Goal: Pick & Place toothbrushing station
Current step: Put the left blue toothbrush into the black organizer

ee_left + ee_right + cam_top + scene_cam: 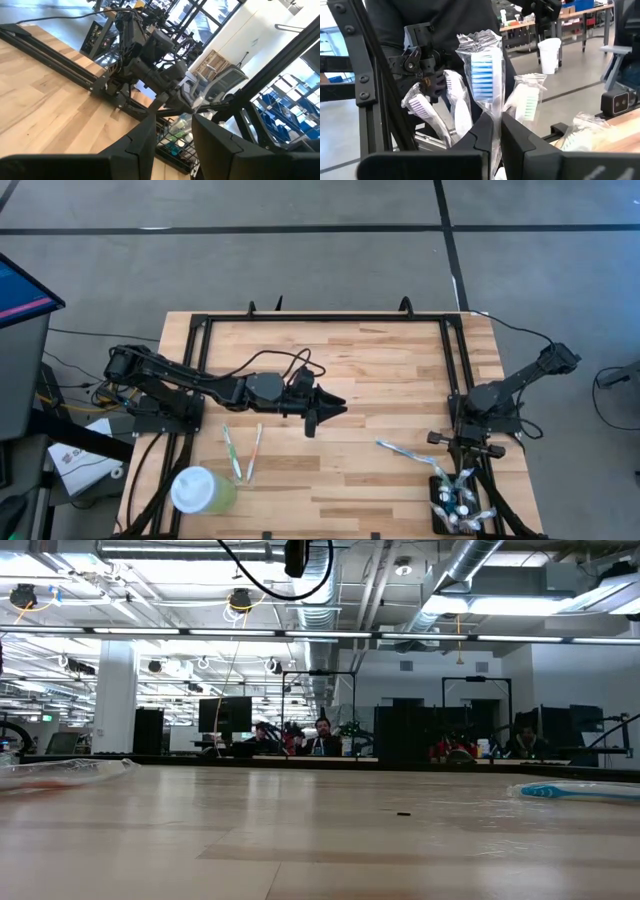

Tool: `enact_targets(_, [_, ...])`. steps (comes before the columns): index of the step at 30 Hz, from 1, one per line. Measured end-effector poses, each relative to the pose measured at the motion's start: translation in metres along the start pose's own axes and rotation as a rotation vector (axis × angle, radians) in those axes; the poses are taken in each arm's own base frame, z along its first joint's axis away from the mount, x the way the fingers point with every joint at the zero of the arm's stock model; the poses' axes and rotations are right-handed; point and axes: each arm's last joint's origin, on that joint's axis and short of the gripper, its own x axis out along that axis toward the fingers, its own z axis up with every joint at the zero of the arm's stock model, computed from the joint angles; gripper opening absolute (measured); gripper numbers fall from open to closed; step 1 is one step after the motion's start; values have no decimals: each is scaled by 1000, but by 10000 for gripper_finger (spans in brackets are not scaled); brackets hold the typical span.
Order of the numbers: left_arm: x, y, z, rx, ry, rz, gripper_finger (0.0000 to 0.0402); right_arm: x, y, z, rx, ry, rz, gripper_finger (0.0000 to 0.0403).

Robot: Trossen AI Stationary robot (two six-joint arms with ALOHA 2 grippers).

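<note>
The right tool (496,131) is clenched on a wrapped blue toothbrush (482,70), standing directly above the black toothbrushing station (455,505), probably to seat it there. The left tool (318,412) hangs over mid-tabletop (400,370), fingers parted and empty, waiting.

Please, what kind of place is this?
Probably a robotics lab or open workshop: a wooden table on a concrete floor, exposed ceiling ducts, and people at monitor desks in the background.

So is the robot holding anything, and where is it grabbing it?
Yes. The right pincer pinches a wrapped blue-bristled toothbrush high on its handle, over the black holder. The left pincer holds nothing.
</note>
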Motion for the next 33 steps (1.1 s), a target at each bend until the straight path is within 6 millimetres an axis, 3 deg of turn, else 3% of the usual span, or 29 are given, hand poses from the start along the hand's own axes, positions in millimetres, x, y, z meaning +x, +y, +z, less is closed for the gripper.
enact_targets(33, [0, 0, 0, -52, 0, 1, 121, 0, -3, -2, 40, 3, -81, 26])
